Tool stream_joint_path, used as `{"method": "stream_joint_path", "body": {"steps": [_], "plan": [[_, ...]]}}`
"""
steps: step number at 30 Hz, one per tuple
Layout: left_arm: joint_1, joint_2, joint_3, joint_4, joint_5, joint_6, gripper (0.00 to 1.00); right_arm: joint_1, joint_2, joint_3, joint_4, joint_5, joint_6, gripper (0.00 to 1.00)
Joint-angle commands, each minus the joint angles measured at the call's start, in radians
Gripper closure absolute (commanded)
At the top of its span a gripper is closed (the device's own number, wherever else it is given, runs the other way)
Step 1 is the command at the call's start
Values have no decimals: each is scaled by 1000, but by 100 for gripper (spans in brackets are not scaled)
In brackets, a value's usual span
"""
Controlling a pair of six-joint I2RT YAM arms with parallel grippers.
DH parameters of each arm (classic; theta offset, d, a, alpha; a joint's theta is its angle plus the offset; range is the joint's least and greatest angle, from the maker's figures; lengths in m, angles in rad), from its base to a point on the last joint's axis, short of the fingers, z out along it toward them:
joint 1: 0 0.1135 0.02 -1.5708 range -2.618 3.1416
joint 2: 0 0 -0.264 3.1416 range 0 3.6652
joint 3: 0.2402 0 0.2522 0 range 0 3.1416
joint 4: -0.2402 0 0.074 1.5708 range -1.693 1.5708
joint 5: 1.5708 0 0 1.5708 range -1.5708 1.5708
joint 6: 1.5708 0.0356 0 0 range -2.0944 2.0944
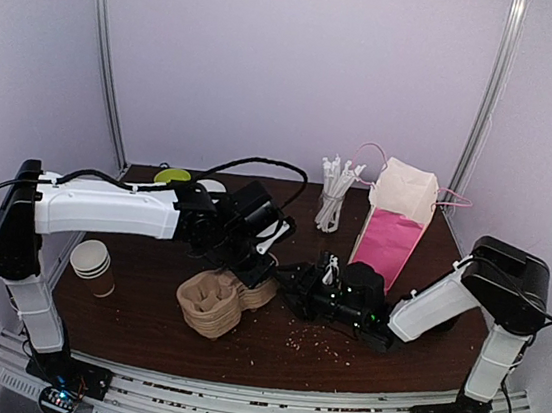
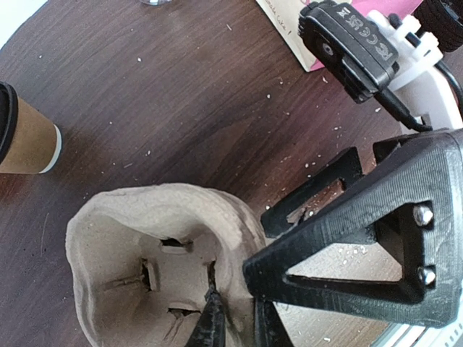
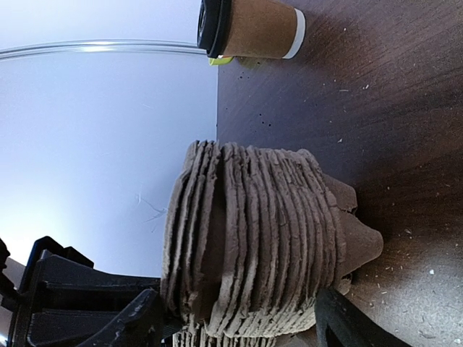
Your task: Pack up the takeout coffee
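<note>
The takeout coffee (image 2: pixel 25 137), a brown cup with a black lid, stands on the table beyond the carriers. It also shows in the right wrist view (image 3: pixel 253 27). My left arm hides it in the top view. A stack of brown pulp cup carriers (image 1: pixel 212 304) sits mid-table. My left gripper (image 2: pixel 239 322) is shut on the wall of the top carrier (image 2: pixel 137 246), one finger inside a cup hole and one outside. My right gripper (image 3: pixel 235 318) is open wide, its fingers straddling the stack (image 3: pixel 253 238) at top and bottom.
A pink and white paper bag (image 1: pixel 394 231) stands open at the back right. A glass of white stirrers (image 1: pixel 337 189) stands to its left. A stack of lidless cups (image 1: pixel 92 267) stands at the left. Crumbs lie near the front edge.
</note>
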State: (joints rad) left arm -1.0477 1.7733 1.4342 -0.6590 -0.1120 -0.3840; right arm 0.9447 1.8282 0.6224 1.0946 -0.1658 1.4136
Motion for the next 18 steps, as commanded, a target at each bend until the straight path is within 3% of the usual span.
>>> {"method": "stream_joint_path", "body": {"steps": [1,5,10,18], "plan": [[0,-37,-9,47,41,-16,100,-4,18,19,26,-11,16,29],[0,-37,-11,47,37,-16,100,-3,20,-2,62,-5,26,30],[0,-35,-12,47,31,-16,100,-3,9,-48,101,14,36,20],[0,-38,-12,47,34,-16,100,-4,20,-57,130,10,42,27]]}}
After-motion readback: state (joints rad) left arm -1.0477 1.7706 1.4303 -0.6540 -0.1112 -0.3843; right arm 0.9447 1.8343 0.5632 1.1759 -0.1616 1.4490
